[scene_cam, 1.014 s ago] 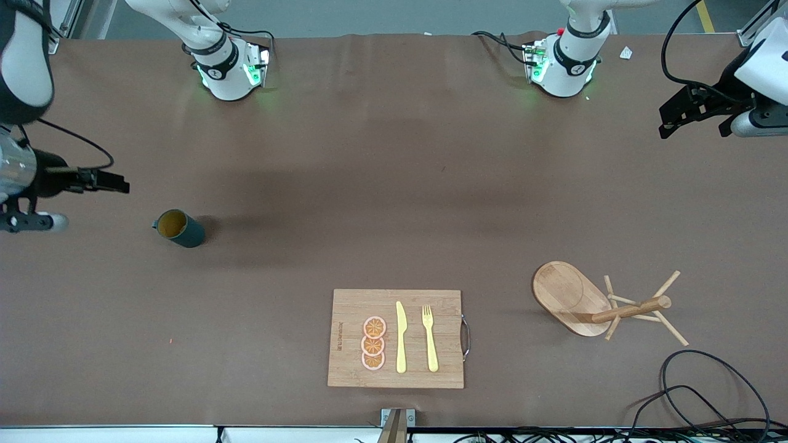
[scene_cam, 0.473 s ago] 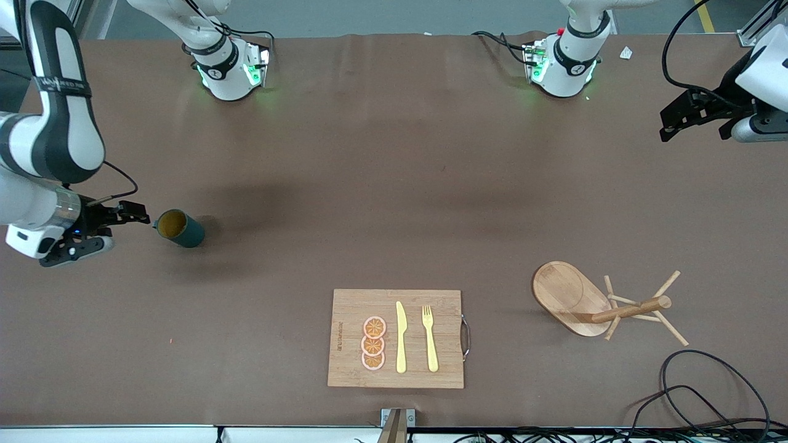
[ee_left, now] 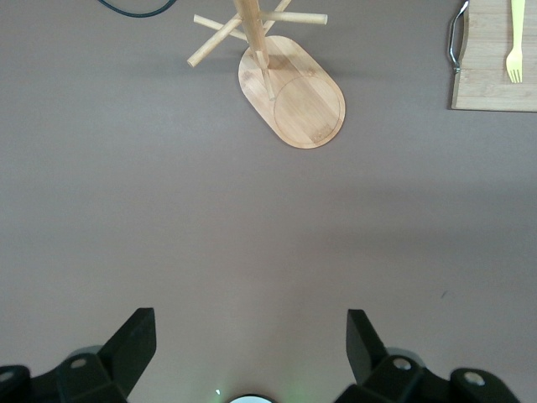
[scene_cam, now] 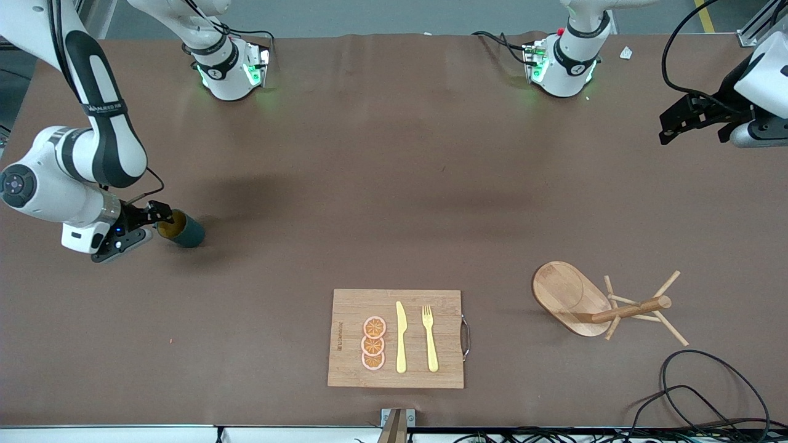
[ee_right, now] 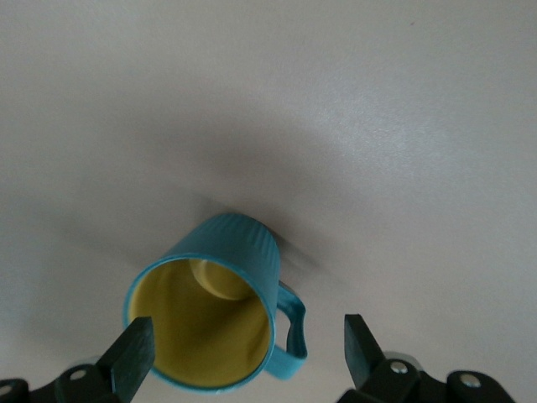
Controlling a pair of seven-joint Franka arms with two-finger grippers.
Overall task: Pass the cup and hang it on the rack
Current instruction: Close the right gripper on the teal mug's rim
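The cup is dark teal with a yellow-brown inside and stands toward the right arm's end of the table. Its mouth faces my right gripper, which is open right at the rim. In the right wrist view the cup fills the gap of that gripper, and the rim and loop handle lie between the spread fingers without being pinched. The rack stands on its oval base toward the left arm's end. My left gripper hangs open and empty near that end. The left wrist view shows the rack well ahead of the left gripper.
A bamboo cutting board lies near the front edge and carries a yellow knife, a yellow fork and orange slices. Black cables loop at the near corner by the left arm's end.
My right arm has swung in from the table's end and brought its open gripper up to the cup's mouth. The cup has not moved. The left gripper has barely shifted.
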